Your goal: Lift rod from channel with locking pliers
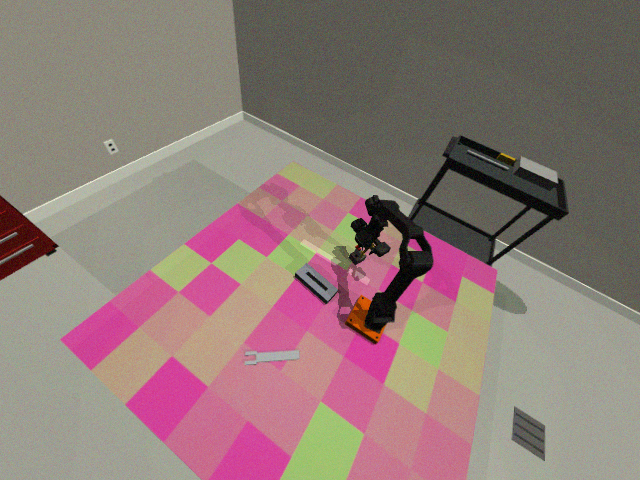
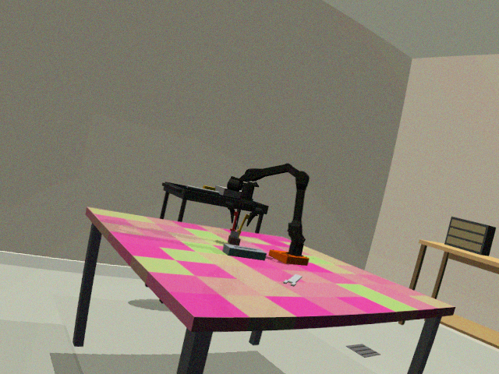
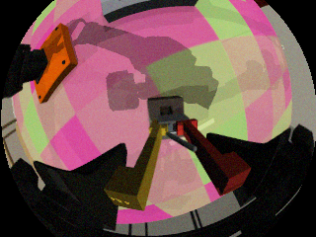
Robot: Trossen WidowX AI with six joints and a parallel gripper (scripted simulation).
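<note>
Locking pliers: one handle yellow (image 2: 243, 224) (image 3: 143, 173), the other red (image 2: 235, 220) (image 3: 217, 160); holster (image 2: 233, 238) (image 3: 166, 105) below the handles, dark grey. Gripper (image 1: 370, 253) (image 2: 242, 217) (image 3: 168, 144) around the pliers, black throughout. Tabletop (image 1: 180, 361) (image 2: 242, 281) (image 3: 89, 114) beneath the pliers, a patchwork of hot pink, salmon, tan and lime green rectangles. Channel block (image 1: 324, 292) (image 2: 244, 252) (image 3: 148, 10) near the pliers, blue-grey above with darker sides. Base plate (image 1: 374, 338) (image 2: 277, 255) (image 3: 67, 49) farther from the pliers, orange with dark dots. Fork-ended piece (image 1: 276, 356) (image 2: 295, 278) well apart from the pliers, plain pale grey
</note>
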